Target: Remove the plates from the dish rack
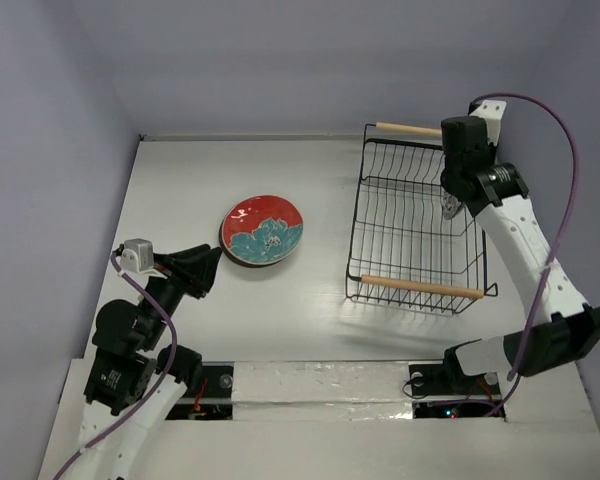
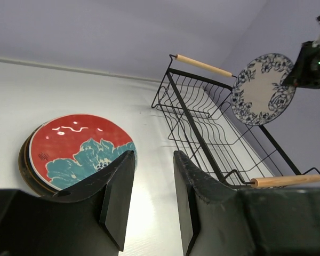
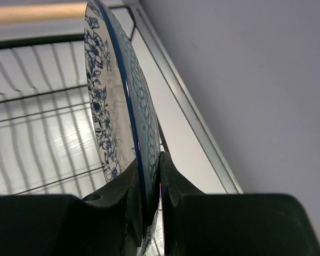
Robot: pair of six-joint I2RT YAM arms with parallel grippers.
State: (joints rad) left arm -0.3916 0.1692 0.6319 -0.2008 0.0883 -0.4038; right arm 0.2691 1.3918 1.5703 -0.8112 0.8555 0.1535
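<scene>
1. Step in hand, as we judge it: lifting out the last plate. The right gripper (image 3: 149, 178) is clamped on the rim of the blue floral plate (image 2: 263, 89), held on edge above the dish rack (image 1: 357, 220), upper right of the overhead view.
2. We see no other plate in the rack. The stacked plates (image 1: 263, 231) lie centre-left on the table (image 1: 180, 180).
3. Left gripper (image 2: 154, 160): fingers apart, empty, near the stack.
4. Next move calls for clearing the rack's left rim, then laying the plate flat.
5. Room: the wall (image 3: 256, 80) is close on the right, with open table between rack and stack.
</scene>
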